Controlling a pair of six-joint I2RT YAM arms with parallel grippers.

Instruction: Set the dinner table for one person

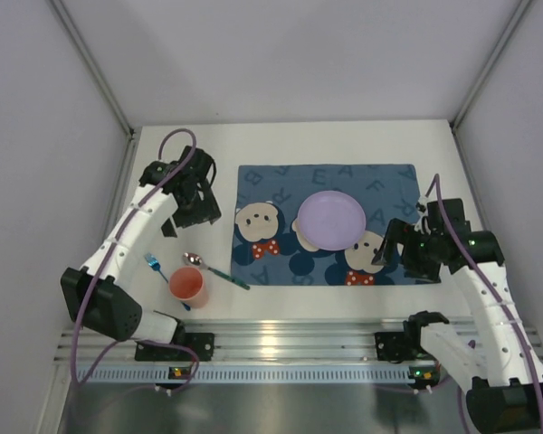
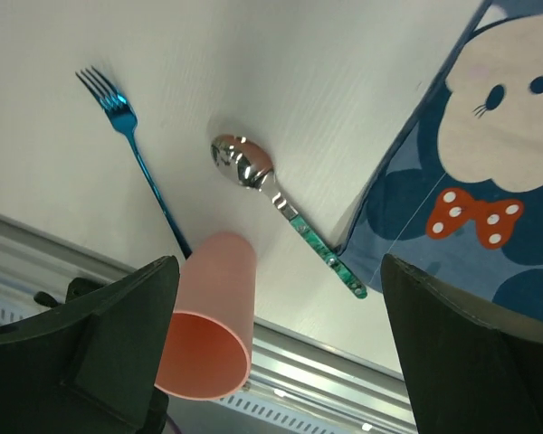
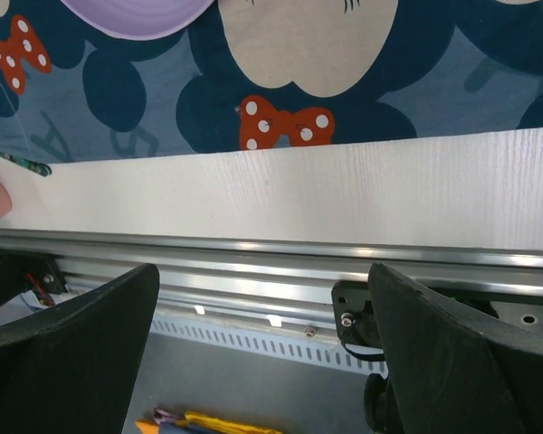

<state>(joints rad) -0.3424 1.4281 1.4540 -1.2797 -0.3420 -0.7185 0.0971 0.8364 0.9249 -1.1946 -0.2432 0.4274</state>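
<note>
White bench (image 1: 344, 143) spans the cell. At left, a blue fork (image 2: 136, 149), pink cup (image 2: 213, 312) and green-handled spoon (image 2: 253, 172) sit bunched off the placemat (image 1: 389, 185), seemingly not yet laid. The left fingers (image 2: 118, 344) hang wide open, empty, above them. A lilac plate (image 1: 330, 220) sits centred on the mat. The right fingers (image 3: 72, 353) are spread wide and hold nothing.

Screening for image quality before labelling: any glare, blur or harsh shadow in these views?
Top external: even light, soft shadows, a glare band on the metal rail. Left wrist: fork and spoon sharp, spoon bowl mirror-bright, near jaws dark and soft. Right wrist: placemat print crisp, rail streaked with highlights, jaws dark silhouettes.
</note>
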